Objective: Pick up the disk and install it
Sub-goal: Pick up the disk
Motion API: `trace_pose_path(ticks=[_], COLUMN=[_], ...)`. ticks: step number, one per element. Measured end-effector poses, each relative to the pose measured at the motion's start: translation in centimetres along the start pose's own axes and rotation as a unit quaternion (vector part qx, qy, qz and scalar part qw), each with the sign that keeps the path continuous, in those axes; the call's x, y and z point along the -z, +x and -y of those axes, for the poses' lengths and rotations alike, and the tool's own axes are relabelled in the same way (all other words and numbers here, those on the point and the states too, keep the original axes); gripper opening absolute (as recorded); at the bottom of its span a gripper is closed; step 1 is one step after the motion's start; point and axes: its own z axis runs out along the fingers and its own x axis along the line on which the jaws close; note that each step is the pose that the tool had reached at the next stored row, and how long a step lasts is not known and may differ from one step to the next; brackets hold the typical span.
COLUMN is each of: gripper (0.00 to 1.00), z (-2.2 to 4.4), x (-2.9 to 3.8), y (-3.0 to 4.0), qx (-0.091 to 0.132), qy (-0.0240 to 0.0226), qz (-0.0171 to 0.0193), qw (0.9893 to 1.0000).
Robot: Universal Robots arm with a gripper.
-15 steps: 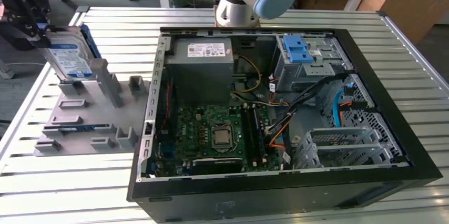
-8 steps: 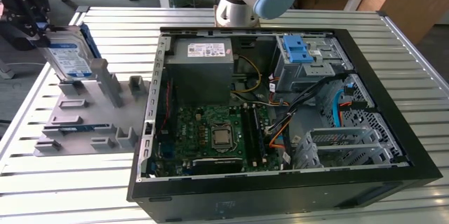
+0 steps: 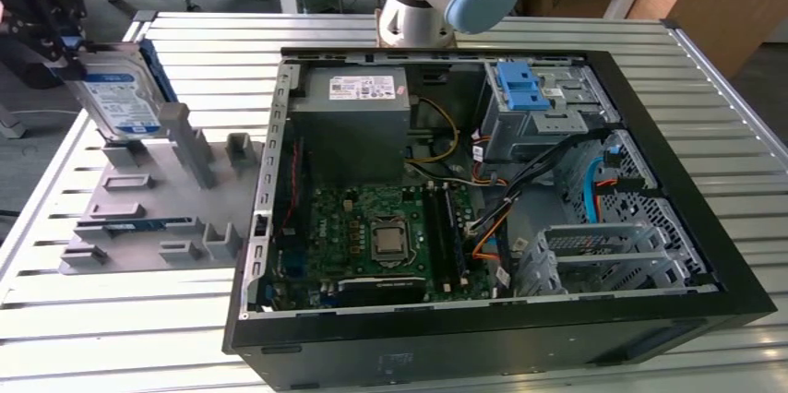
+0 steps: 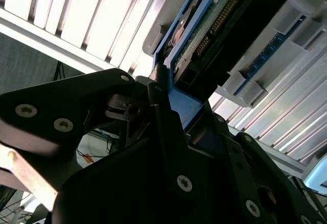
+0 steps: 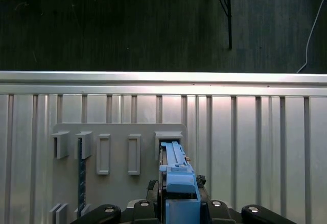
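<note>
The end effector (image 3: 65, 53) hangs over the exterior view's far left side of the slatted metal surface (image 3: 148, 338), clamped on the upper end of the disk (image 3: 121, 102). The disk stands on edge and leans a little, its white label with the blue band facing the camera and its blue carrier frame showing along one side. Its lower end sits at a raised slot of the grey fixture plate (image 3: 148, 218); whether it rests in that slot or hangs just clear of it cannot be told.

In the second wrist view, the black fingers (image 4: 162, 106) close on the blue frame of the disk (image 4: 214, 30), whose circuit-board side shows. In the first wrist view, the disk (image 5: 176, 170) reaches from the end effector (image 5: 176, 211) to a slot of the fixture plate (image 5: 117, 132).

Towards the exterior view's right lies the open computer case (image 3: 689, 255), well apart from the disk, with its power supply (image 3: 357, 112), motherboard (image 3: 382, 236) and blue-latched drive cage (image 3: 542, 102) in sight.
</note>
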Motion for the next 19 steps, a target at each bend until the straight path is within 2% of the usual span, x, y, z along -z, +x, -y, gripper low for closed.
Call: trace_pose_path(ticks=[19], gripper=[0.36], z=[-0.01], x=[0.47], y=[-0.01], qx=[0.000], qy=[0.0001], qz=[0.0000], qw=[1.0000])
